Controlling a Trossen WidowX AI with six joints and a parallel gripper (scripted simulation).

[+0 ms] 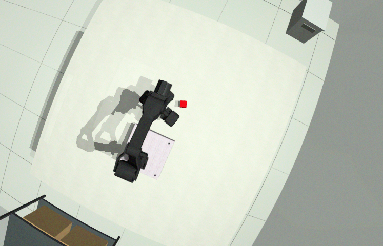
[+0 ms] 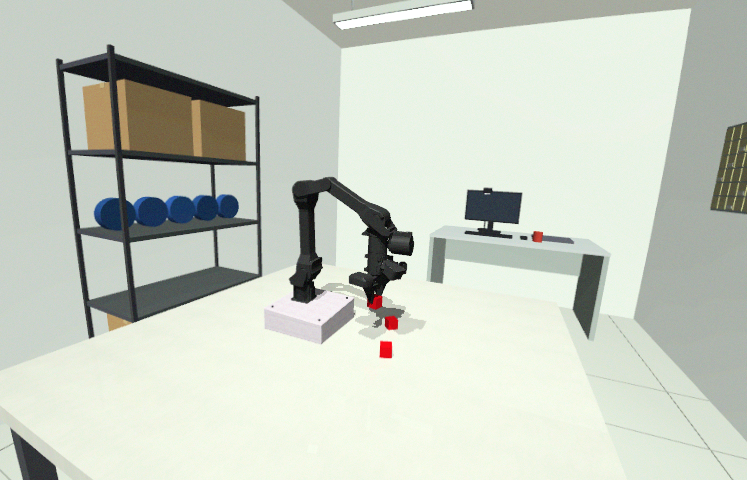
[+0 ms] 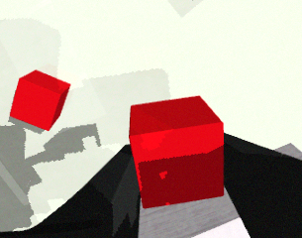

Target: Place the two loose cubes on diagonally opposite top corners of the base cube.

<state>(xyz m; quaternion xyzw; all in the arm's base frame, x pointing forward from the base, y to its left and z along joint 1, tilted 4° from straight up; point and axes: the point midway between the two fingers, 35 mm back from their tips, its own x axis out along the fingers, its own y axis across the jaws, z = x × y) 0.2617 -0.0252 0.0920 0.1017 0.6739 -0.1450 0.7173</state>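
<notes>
My gripper (image 2: 374,299) (image 3: 173,147) points down, shut on a red cube (image 2: 376,303) (image 3: 177,149) held above the table; the top view does not show this cube, as the arm is over it. A second red cube (image 2: 391,322) (image 3: 39,101) stands on the table among the arm's shadows, left of the held cube in the wrist view; it is also hidden in the top view. A third red cube (image 1: 183,103) (image 2: 385,349) stands on the table nearer the exterior camera, outside the wrist view. I cannot tell which standing cube is the base. No cube rests on another.
The arm rises from a pale block (image 1: 160,155) (image 2: 294,324) on the table (image 1: 218,137) (image 2: 246,404). The block's edge shows behind the held cube in the wrist view. A shelf rack (image 2: 169,231), a desk (image 2: 594,246) and a monitor (image 2: 493,205) stand beyond the table.
</notes>
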